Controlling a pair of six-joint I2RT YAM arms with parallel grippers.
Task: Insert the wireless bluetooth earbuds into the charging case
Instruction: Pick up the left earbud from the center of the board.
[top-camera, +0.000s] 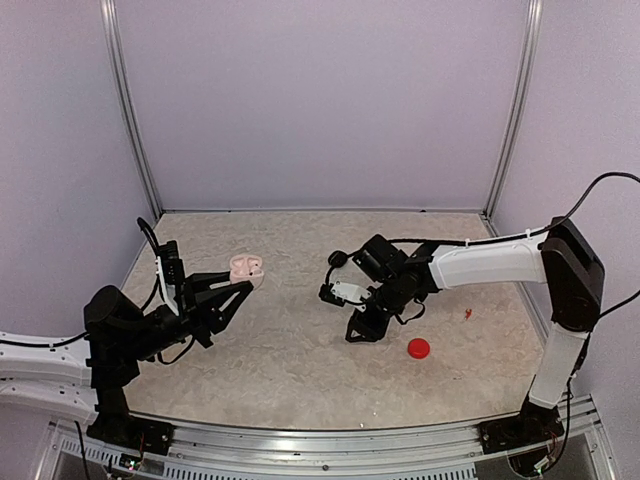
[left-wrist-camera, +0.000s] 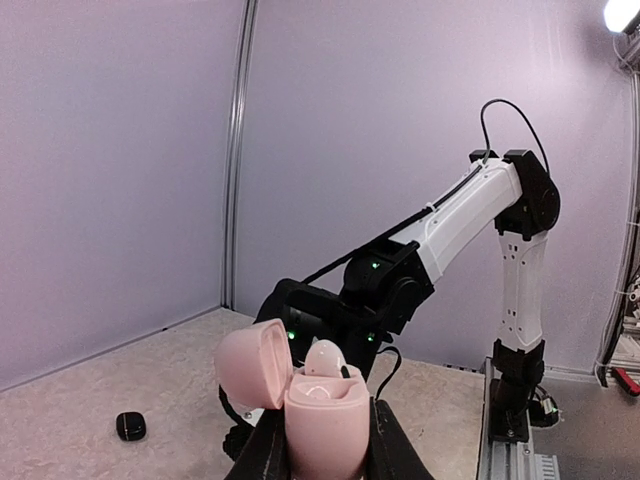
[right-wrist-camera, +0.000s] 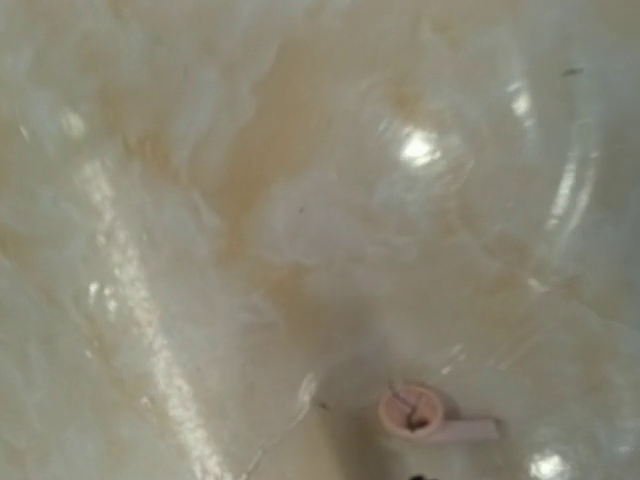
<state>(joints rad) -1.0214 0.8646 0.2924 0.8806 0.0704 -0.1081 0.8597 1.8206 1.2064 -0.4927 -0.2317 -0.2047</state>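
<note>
My left gripper (top-camera: 240, 290) is shut on an open pink charging case (top-camera: 246, 270), held up off the table with its lid swung back. In the left wrist view the case (left-wrist-camera: 325, 420) stands upright between my fingers (left-wrist-camera: 392, 450), and one whitish-pink earbud (left-wrist-camera: 325, 358) sits in it. My right gripper (top-camera: 363, 328) points down, close to the table. The right wrist view shows a second pink stemmed earbud (right-wrist-camera: 425, 415) lying on the table just below it. The right fingers do not show in that view.
A red round case (top-camera: 418, 348) lies on the table near the right gripper, and a tiny red earbud (top-camera: 468, 314) lies further right. A small black case (top-camera: 338, 258) sits behind the right gripper; it also shows in the left wrist view (left-wrist-camera: 130, 426). Walls enclose the table.
</note>
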